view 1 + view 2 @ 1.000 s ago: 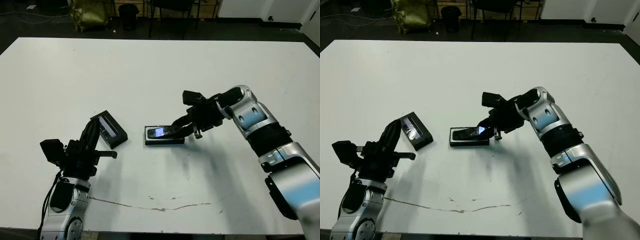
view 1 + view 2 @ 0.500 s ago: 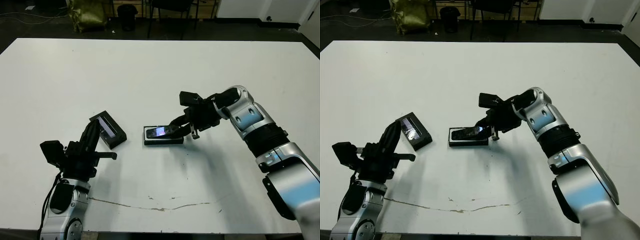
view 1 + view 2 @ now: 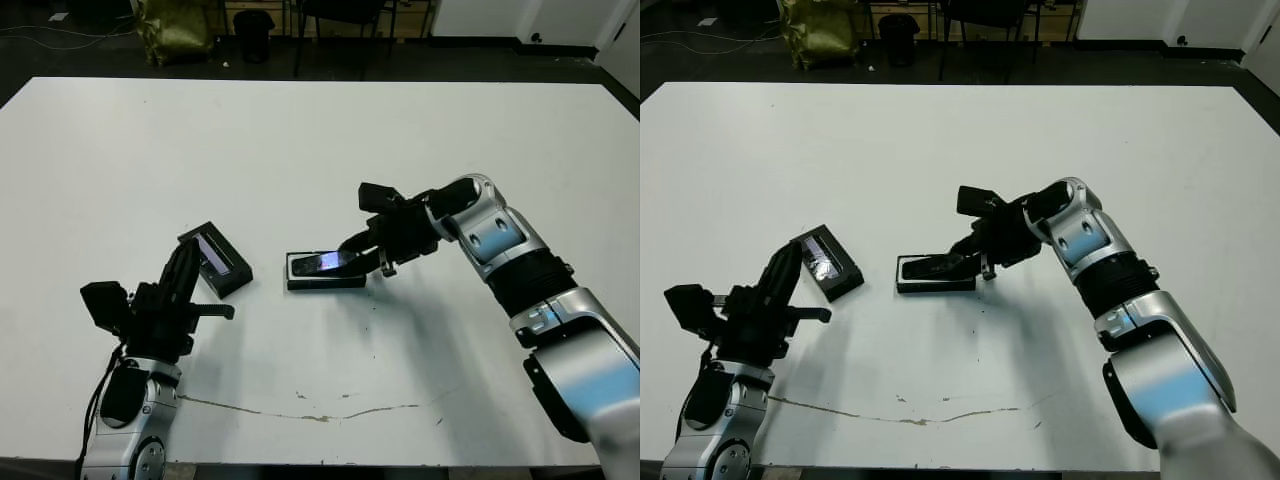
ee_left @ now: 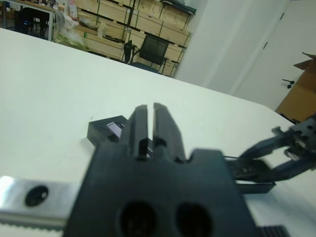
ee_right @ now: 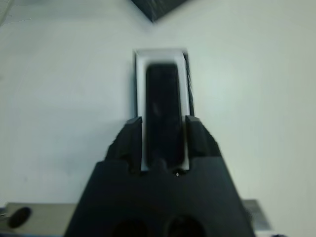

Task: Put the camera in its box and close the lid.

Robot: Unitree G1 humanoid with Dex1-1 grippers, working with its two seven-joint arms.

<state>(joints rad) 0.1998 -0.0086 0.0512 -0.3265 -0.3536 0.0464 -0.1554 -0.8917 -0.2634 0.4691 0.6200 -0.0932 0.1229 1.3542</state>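
white table (image 3: 420, 150), slim black camera (image 5: 163, 111) in white-lined box (image 5: 139, 69), right claw (image 5: 163, 143) gripping it

No lettering, label, brand mark or number can be read anywhere in these views. The lid (image 3: 217, 258) carries a pale strip along its middle (plain, with no print that can be made out), and the camera (image 5: 163, 108) and the box (image 3: 325, 275) show only bare black and white surfaces. The cartons stacked on shelves beyond the tabletop in the left wrist view are too blurred to tell.
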